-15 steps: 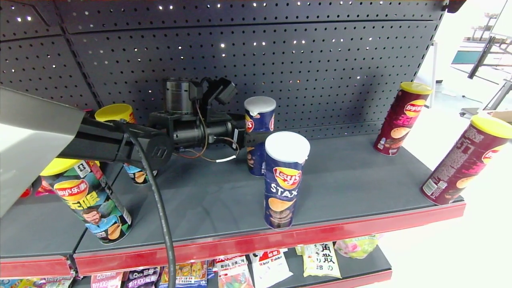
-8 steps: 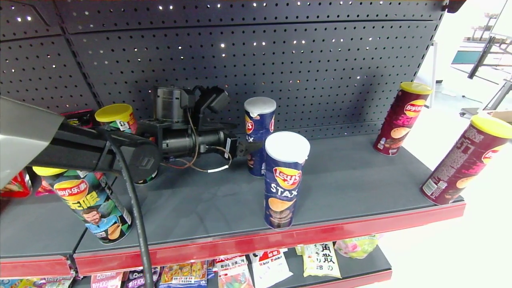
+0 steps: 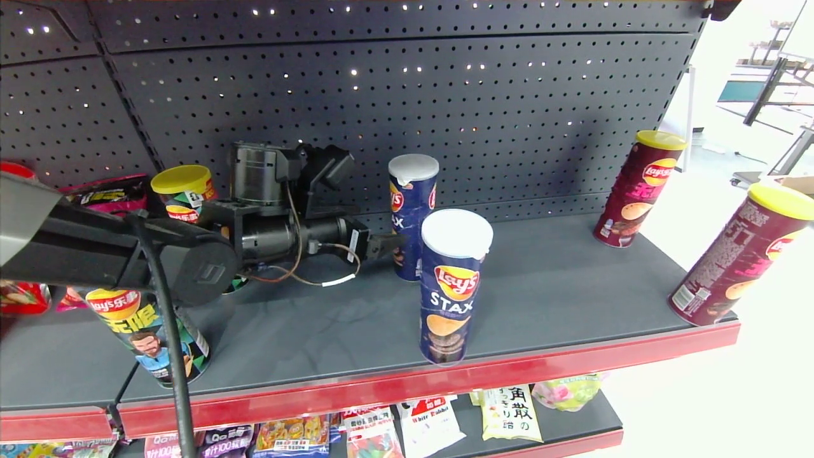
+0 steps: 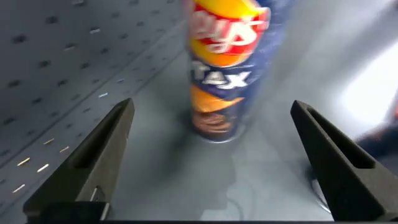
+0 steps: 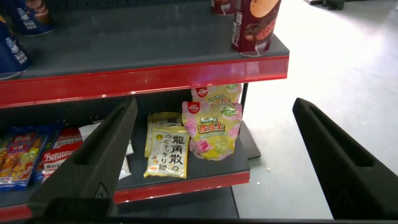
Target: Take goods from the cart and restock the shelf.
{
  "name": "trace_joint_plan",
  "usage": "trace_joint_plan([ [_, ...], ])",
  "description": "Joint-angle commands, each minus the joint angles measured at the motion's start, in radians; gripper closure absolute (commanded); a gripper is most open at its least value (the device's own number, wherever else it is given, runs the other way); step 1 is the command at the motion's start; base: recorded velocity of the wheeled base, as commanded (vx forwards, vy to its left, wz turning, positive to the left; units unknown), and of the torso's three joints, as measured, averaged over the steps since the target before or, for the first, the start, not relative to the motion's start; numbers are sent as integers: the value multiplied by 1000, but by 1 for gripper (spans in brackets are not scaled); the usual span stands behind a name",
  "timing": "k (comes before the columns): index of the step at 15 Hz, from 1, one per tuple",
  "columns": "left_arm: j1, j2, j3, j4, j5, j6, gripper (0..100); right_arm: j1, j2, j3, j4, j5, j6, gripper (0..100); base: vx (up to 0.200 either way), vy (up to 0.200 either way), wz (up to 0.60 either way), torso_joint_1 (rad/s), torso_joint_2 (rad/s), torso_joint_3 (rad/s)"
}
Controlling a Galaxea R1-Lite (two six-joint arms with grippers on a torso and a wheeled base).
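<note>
Two blue chip cans with white lids stand upright on the dark shelf (image 3: 559,286): one at the back (image 3: 412,216) by the pegboard, one near the front edge (image 3: 453,286). My left gripper (image 3: 389,245) is open just left of the back can, its fingertips apart from it. In the left wrist view that can (image 4: 227,68) stands ahead of the open left gripper (image 4: 211,155), with nothing between the fingers (image 4: 93,162). Lower down, my right gripper (image 5: 211,155) is open and holds nothing, in front of the red shelf edge (image 5: 143,78).
Two maroon cans with yellow lids (image 3: 639,187) (image 3: 741,254) stand at the shelf's right end. Green-patterned cans (image 3: 149,331) (image 3: 184,191) stand at the left, close to my left arm. Snack bags (image 5: 211,130) lie on the lower shelf. Bare shelf lies between the blue and maroon cans.
My left gripper has drawn back leftward off the back blue can, which stays upright where it was. The other cans have not moved.
</note>
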Motion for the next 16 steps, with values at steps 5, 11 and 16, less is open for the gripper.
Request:
trace_joint_plan([
  [5,-36,-16,5,69,104,3,0,0,1,1,1,0,0,0,0,0,0,0,0,0],
  [11,-42,10,2,124,251,29,0,0,1,1,0,0,0,0,0,0,0,0,0,0],
  [16,-51,78,-10,112,299,29,0,0,1,1,0,0,0,0,0,0,0,0,0,0],
])
